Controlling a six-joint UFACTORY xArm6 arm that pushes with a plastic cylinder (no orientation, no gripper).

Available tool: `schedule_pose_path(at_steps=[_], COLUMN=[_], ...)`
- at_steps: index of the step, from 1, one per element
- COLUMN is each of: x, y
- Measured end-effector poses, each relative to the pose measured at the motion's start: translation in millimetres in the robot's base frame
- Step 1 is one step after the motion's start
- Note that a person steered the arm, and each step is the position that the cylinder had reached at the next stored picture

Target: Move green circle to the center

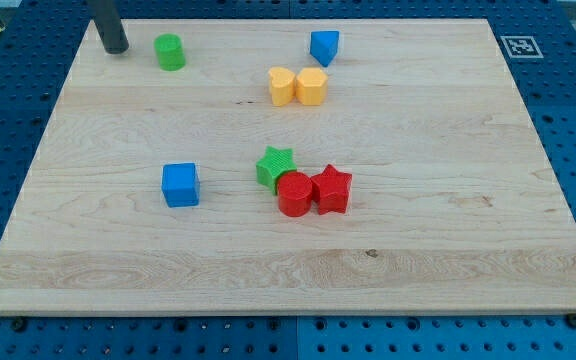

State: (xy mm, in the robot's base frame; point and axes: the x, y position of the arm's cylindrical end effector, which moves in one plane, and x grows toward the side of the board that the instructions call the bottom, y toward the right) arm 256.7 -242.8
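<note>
The green circle [170, 51] is a short green cylinder standing near the view's top left of the wooden board [448, 250]. My tip [115, 48] is the lower end of the dark rod that comes down from the view's top edge. It rests on the board just left of the green circle, with a small gap between them.
A blue wedge-like block [324, 47] sits at the top centre. A yellow heart [281, 86] and yellow hexagon [311, 86] touch below it. A green star [275, 167], red circle [294, 193] and red star [331, 189] cluster near the middle. A blue cube [180, 185] lies left of them.
</note>
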Motion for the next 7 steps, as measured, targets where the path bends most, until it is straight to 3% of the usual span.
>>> schedule_pose_path(at_steps=[3,4,7], x=[-22.3,-20.0,-0.8], y=[2.4,31.5,36.2])
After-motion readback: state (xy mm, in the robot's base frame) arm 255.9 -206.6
